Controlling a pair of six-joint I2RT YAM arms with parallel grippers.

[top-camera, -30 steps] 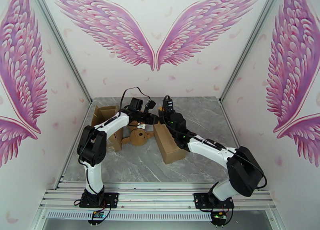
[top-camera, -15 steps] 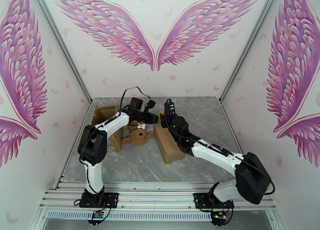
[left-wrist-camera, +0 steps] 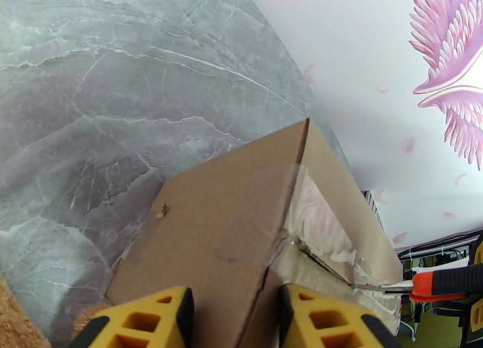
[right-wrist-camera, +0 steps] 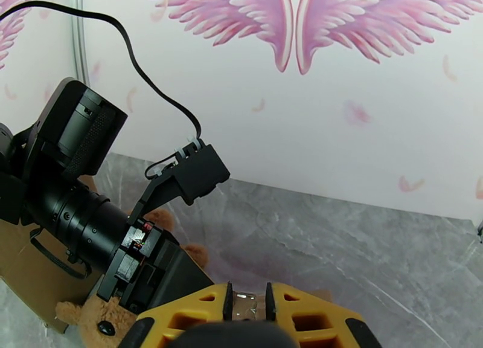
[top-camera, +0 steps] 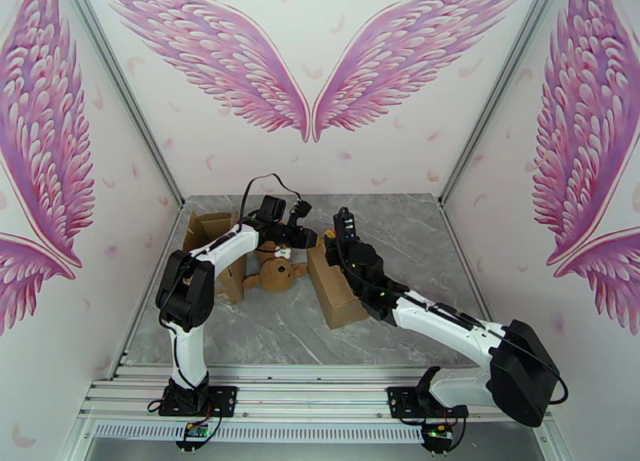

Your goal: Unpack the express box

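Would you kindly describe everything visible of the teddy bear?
The teddy bear is brown, fuzzy plush with a black bead eye or nose. It lies on the grey marble table between the left cardboard piece and right cardboard piece, its upper part hidden beneath the left arm.

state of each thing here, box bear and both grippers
taped box: lying on table, seam tape partly slit
other cardboard box: flaps open
teddy bear: lying out between the boxes
left gripper: fingers astride taped box's corner, grip unclear
right gripper: shut on orange-handled cutter
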